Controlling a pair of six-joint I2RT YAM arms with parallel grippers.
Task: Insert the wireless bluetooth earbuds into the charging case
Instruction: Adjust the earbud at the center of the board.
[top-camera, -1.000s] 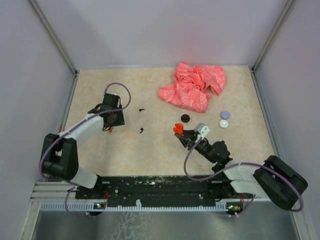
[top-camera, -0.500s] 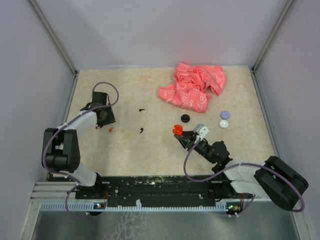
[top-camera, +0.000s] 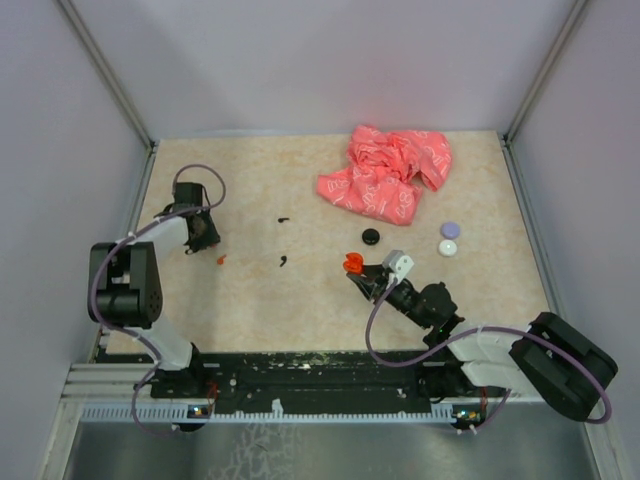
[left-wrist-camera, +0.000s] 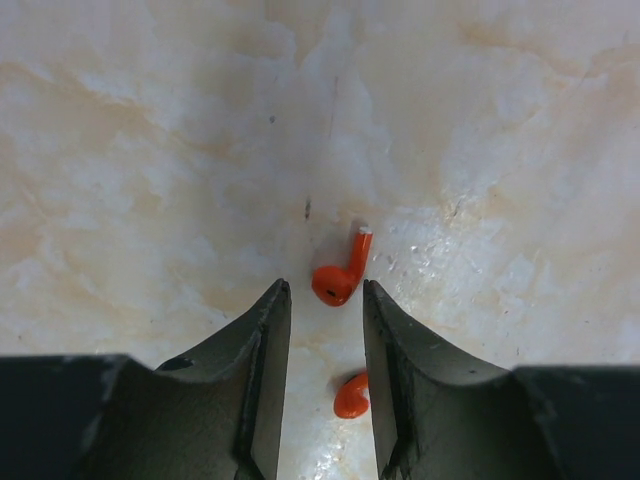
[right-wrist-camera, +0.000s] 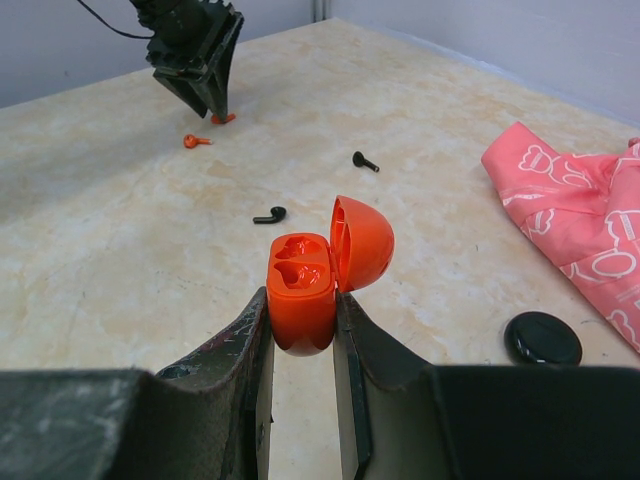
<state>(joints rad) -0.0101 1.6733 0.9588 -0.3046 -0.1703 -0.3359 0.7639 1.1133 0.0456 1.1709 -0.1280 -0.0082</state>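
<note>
My right gripper (right-wrist-camera: 300, 300) is shut on an orange charging case (right-wrist-camera: 303, 290), held upright above the table with its lid open and both sockets empty; the case (top-camera: 353, 263) shows at centre in the top view. My left gripper (left-wrist-camera: 325, 290) is open, low over the table at the left (top-camera: 200, 235). One orange earbud (left-wrist-camera: 340, 275) lies just past its fingertips. A second orange earbud (left-wrist-camera: 350, 395) lies between the fingers, against the right one. Two black earbuds (top-camera: 284, 220) (top-camera: 285, 262) lie on the table between the arms.
A crumpled pink cloth (top-camera: 390, 170) lies at the back right. A black disc (top-camera: 371, 236) sits just behind the case, with a purple disc (top-camera: 450, 229) and a white disc (top-camera: 448, 247) to the right. Walls enclose the table (top-camera: 250, 300) on three sides.
My left gripper has moved left, toward the table's left edge. The right gripper with the case has barely moved.
</note>
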